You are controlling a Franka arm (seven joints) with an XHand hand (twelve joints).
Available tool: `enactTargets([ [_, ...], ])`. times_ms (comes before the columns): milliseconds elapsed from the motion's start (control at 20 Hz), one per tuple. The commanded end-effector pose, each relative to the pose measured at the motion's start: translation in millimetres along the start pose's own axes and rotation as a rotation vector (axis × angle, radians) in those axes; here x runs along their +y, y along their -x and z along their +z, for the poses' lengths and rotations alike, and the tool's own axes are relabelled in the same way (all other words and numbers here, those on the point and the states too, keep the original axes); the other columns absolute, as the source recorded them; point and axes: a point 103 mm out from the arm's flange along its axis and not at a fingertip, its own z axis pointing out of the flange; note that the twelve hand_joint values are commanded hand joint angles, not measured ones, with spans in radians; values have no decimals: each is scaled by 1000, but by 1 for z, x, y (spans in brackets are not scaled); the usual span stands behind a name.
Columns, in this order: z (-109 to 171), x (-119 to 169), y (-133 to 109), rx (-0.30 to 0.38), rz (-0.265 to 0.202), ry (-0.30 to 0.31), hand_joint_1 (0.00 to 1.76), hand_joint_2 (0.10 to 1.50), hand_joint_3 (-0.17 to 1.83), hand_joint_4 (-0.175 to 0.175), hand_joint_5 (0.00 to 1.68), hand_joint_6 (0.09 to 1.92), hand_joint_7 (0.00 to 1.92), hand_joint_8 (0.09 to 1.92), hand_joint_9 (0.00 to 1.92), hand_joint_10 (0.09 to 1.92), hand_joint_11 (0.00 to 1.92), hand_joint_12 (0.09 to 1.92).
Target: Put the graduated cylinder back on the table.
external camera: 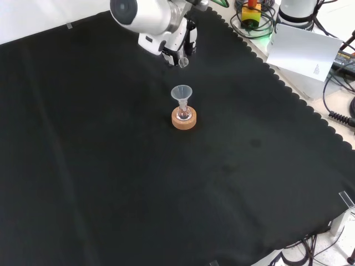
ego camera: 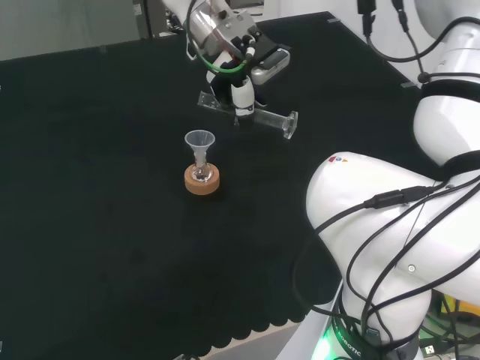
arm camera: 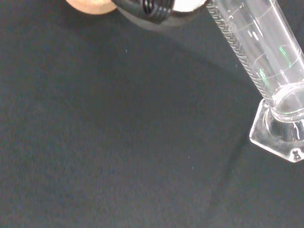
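Note:
The clear graduated cylinder (ego camera: pixel 262 117) lies almost level in the hand (ego camera: pixel 238 66), well above the black cloth behind the flask in the head view. Black and white fingers (ego camera: pixel 241 94) curl round its middle. One end (ego camera: pixel 289 124) points right, the other (ego camera: pixel 209 101) left. In the front view a round end of the cylinder (external camera: pixel 183 62) sticks out below the hand (external camera: pixel 180 40), near the cloth's far edge. The wrist view has the marked tube (arm camera: pixel 256 42) and its six-sided foot (arm camera: pixel 280 133) over the cloth. No part touches the cloth.
A small flask with a clear funnel (ego camera: pixel 199 139) stands on a cork ring (ego camera: pixel 202 182), nearer than the hand in the head view; the same cork ring (external camera: pixel 183 119) shows in the front view. The arm's white links (ego camera: pixel 397 225) stand at the right. The cloth's scalloped edge (external camera: pixel 288 91) borders cables and a white box.

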Motion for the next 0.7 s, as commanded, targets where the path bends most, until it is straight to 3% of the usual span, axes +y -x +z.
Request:
enactTargets([
  [50, 7, 4, 9, 60, -54, 100, 1299, 1006, -2, -175, 1213, 608, 1270, 564, 1662, 87, 1347, 640],
  [300, 10, 8, 16, 102, -75, 192, 1299, 1006, -2, -175, 1213, 609, 1270, 564, 1660, 87, 1347, 640],
  [700, 16, 25, 38, 235, -114, 354, 1299, 1006, -1, -175, 1213, 610, 1269, 565, 1659, 87, 1348, 639],
])
